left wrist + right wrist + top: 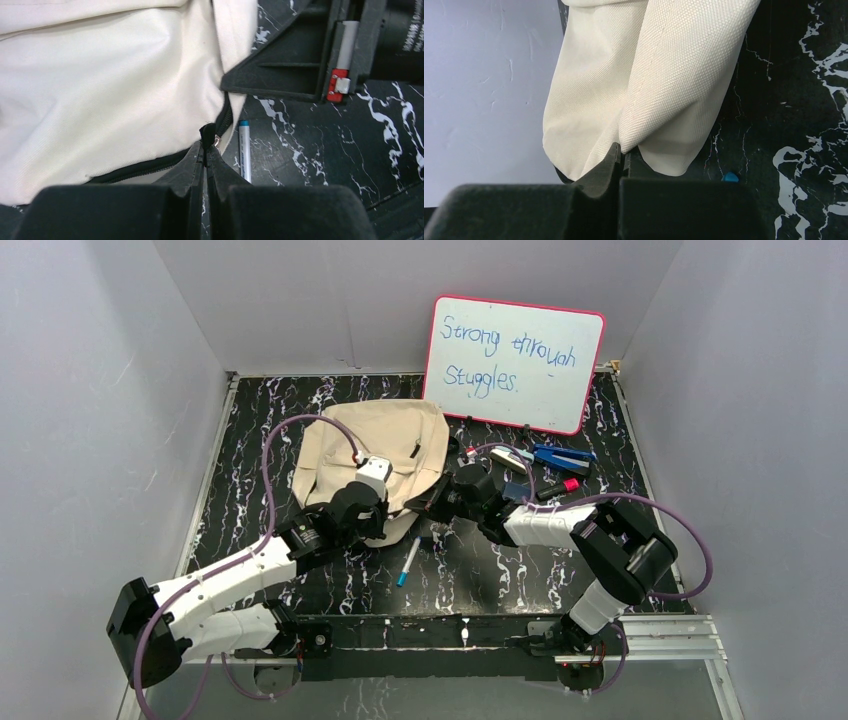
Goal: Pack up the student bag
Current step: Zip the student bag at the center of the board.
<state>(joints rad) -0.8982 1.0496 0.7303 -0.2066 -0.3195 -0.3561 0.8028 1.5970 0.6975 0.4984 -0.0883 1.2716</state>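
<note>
The bag (340,440) is soft cream canvas with a fine woven grain, lying slumped and wrinkled on the black table (480,575), whose top is veined with white like marble. It sits left of centre toward the back, with its near right corner turned toward both arms. A dark zipper (150,166) runs along its near edge and ends at a small black zipper pull (207,133).

The left gripper (206,147) reaches in from the near left. Its black fingers are pressed together on the zipper pull, right at the bag's edge. The right gripper (620,156) comes in from the right to the same corner. Its jaws are closed tight on a fold of canvas, which spreads away from the pinch in two rounded pleats. The two grippers sit close together there.

Just beside the bag's edge a slim, light-coloured pen (408,562) with a blue end lies tilted on the table, near the left gripper's fingers. Farther right, behind the right arm, is a cluster of stationery (548,462), including something blue and a marker (560,487) with a red end. A pink-framed whiteboard (515,360) with blue handwriting leans against the back wall, behind the bag's right side.
</note>
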